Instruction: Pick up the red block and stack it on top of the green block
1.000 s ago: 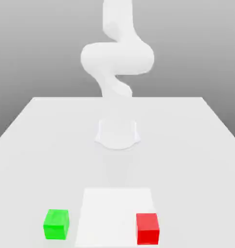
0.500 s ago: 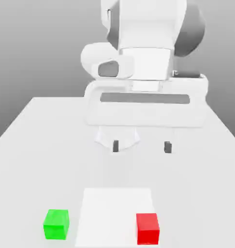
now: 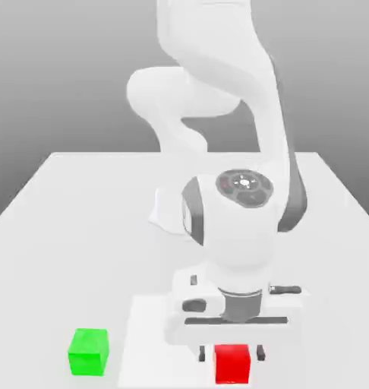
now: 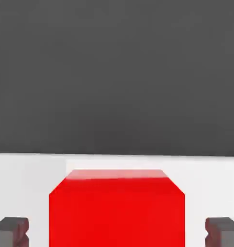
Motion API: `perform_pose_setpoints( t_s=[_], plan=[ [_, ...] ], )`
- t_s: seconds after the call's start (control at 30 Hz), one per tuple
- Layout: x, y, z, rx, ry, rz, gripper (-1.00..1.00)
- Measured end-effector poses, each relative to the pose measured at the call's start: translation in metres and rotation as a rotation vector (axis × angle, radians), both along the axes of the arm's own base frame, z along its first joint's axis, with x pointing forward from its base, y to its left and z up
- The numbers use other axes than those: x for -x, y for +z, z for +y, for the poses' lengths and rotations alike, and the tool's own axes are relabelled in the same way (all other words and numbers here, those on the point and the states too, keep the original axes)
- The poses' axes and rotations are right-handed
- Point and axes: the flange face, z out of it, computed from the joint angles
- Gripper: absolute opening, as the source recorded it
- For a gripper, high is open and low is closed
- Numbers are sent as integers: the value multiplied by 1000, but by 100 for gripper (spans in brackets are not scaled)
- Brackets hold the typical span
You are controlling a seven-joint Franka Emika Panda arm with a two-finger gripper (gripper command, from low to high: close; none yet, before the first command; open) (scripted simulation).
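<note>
The red block (image 3: 233, 366) rests on the white table near its front edge, towards the exterior view's right. My gripper (image 3: 231, 354) has come down over it, one dark fingertip on each side of the cube. In the hand view the red block (image 4: 116, 207) sits between the two fingertips (image 4: 11, 231), with a gap of table showing on either side, so the gripper (image 4: 116, 232) is open and not touching it. The green block (image 3: 88, 352) stands alone on the table towards the exterior view's left, about two hand-widths from the red one.
A paler square patch (image 3: 149, 334) marks the table (image 3: 58, 228) between the two blocks. The arm's round base (image 3: 166, 213) stands at the table's middle, behind the hand. The table's front edge lies just beyond the blocks.
The hand has dropped from high above the table down onto the red block, and its fingers now straddle the cube. Neither block has moved.
</note>
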Motion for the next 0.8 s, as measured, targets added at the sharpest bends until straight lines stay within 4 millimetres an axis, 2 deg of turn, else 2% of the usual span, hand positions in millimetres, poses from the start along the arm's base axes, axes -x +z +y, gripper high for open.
perform_pose_setpoints(
  t_s=[0.1, 0.13, 0.3, 0.43, 0.57, 0.63, 0.7, 0.73, 0.8],
  plan=[
    [0, -5, 0, 0, 0, 0, -100],
    [0, -1, 0, 0, 0, 0, -100],
    [0, 53, -5, 1, -11, 0, -100],
    [-1, 74, -98, 9, -239, 2, -100],
    [19, 89, -200, 2, -497, 1, -100],
    [24, 73, -218, -1, -544, 0, -100],
    [25, 49, -222, -1, -556, 0, -100],
    [26, 38, -223, -1, -558, 0, 100],
    [26, 38, -223, -1, -558, 0, 100]
  ],
)
